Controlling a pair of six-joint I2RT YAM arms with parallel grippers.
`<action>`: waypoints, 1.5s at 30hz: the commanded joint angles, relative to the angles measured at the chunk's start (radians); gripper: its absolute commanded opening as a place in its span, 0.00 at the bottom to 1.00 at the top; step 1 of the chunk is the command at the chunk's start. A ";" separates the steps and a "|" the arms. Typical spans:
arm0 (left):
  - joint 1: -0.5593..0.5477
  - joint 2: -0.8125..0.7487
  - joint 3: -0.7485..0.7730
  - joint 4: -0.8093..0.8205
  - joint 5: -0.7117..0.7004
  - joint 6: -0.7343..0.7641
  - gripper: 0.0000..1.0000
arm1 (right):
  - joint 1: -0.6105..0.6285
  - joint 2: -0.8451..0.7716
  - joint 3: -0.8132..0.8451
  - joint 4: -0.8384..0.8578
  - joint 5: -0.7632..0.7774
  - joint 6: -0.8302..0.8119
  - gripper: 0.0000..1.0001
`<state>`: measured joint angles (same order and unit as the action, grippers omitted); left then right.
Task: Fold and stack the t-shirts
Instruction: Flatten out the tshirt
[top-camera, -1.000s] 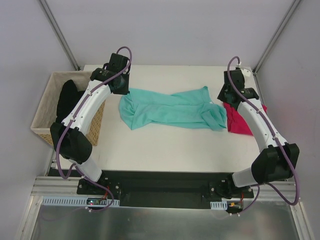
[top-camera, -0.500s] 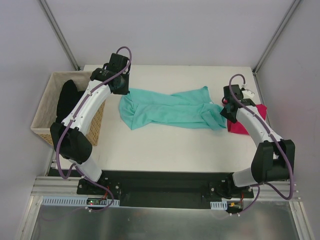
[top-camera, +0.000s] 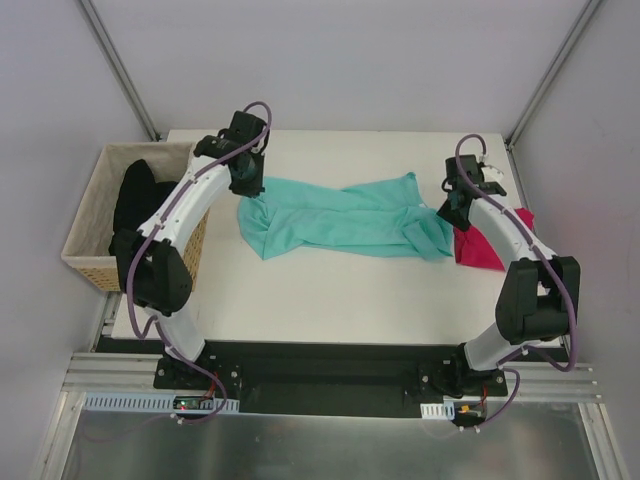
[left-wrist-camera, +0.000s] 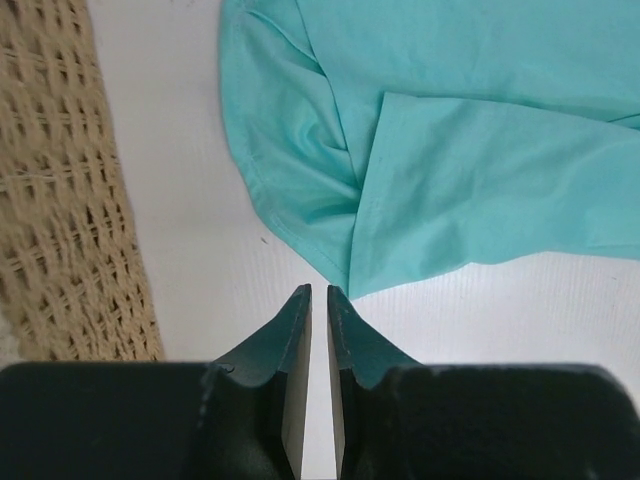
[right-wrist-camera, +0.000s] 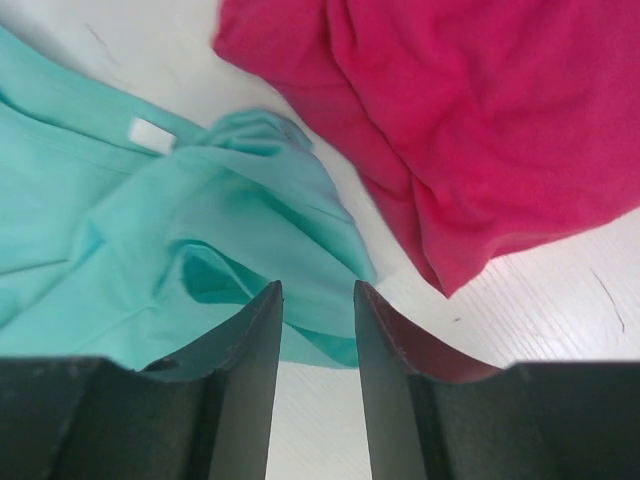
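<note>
Looking from the near edge back: the front strip of the bench (top-camera: 330, 290) is bare white, and both arms arch away over it. The right arm's elbow has pulled in toward the middle compared with a second ago, when it stuck out further to the right.

Next comes the magenta-pink t-shirt (top-camera: 480, 250), crumpled at the right edge of the bench. It stops just short of the right end of the teal-green t-shirt (top-camera: 340, 220), which lies stretched left to right across the middle, wrinkly and not folded. Neither shirt has moved as far as I can tell.

The right gripper (right-wrist-camera: 317, 288) hangs over the spot where teal comes close to pink. It came nearer half a second ago and has now backed off farther again. Its jaws are spread partway with nothing in them, with teal folds and a small white label (right-wrist-camera: 152, 134) showing just past them.

The left gripper (left-wrist-camera: 319, 292) sits at the far left corner of the teal shirt, hardly shifted sideways from before. Its jaws are almost pressed together, just a thin slit, nothing pinched, tips right at the hem.

The tan woven basket (top-camera: 85, 225) stands beside the bench's left edge with a black t-shirt (top-camera: 135, 200) in it, same as before.
</note>
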<state>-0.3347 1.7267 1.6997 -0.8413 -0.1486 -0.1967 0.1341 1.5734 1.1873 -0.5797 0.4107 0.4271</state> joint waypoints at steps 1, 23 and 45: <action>-0.010 0.118 0.028 -0.013 0.067 -0.035 0.11 | -0.004 -0.027 0.112 -0.014 0.010 -0.050 0.38; -0.004 0.524 0.353 0.024 0.147 -0.010 0.16 | -0.053 -0.062 0.281 -0.069 0.045 -0.152 0.38; 0.010 0.545 0.290 0.022 0.170 -0.038 0.19 | -0.057 -0.070 0.336 -0.075 0.017 -0.172 0.38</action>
<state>-0.3325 2.2875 2.0006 -0.8009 0.0254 -0.2222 0.0834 1.5352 1.4830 -0.6460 0.4328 0.2684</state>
